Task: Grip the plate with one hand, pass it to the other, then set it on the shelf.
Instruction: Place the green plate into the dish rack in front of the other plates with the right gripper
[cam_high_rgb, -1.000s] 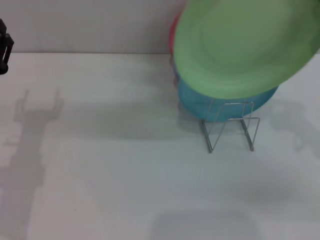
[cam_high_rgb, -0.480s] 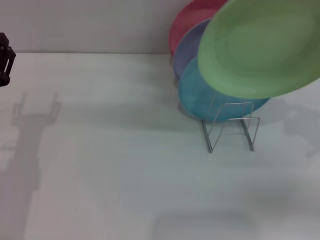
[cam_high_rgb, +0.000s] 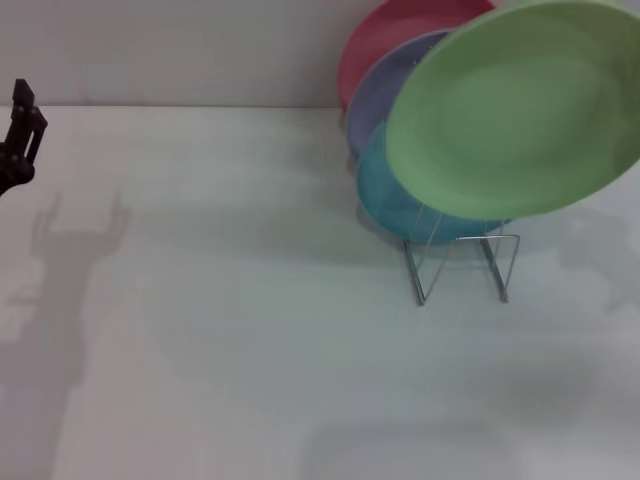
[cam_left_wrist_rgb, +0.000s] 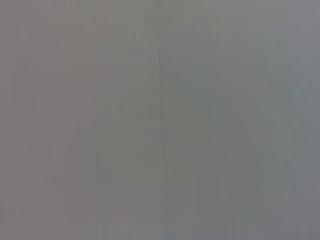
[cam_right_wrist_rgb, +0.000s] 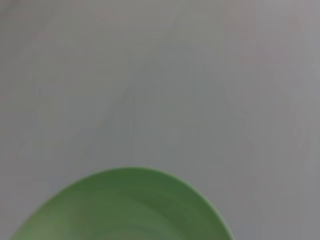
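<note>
The light green plate (cam_high_rgb: 515, 110) hangs tilted in the air at the upper right, in front of the plates standing in the wire shelf (cam_high_rgb: 460, 265). Its right edge runs out of the head view. The right wrist view shows its rim (cam_right_wrist_rgb: 125, 210) close up, so my right gripper holds it; the gripper itself is out of view. My left gripper (cam_high_rgb: 20, 135) is black, at the far left edge, well away from the plate and empty. Its shadow on the table shows two spread prongs.
A turquoise-blue plate (cam_high_rgb: 385, 195), a lavender plate (cam_high_rgb: 385, 90) and a red plate (cam_high_rgb: 385, 35) stand in the shelf's back slots. The front loops hold nothing. The white table (cam_high_rgb: 250, 330) stretches left and forward. A wall stands behind.
The green plate moved right and slightly down, uncovering the red and lavender plates behind it. The left gripper shifted a little downward at the left edge.
</note>
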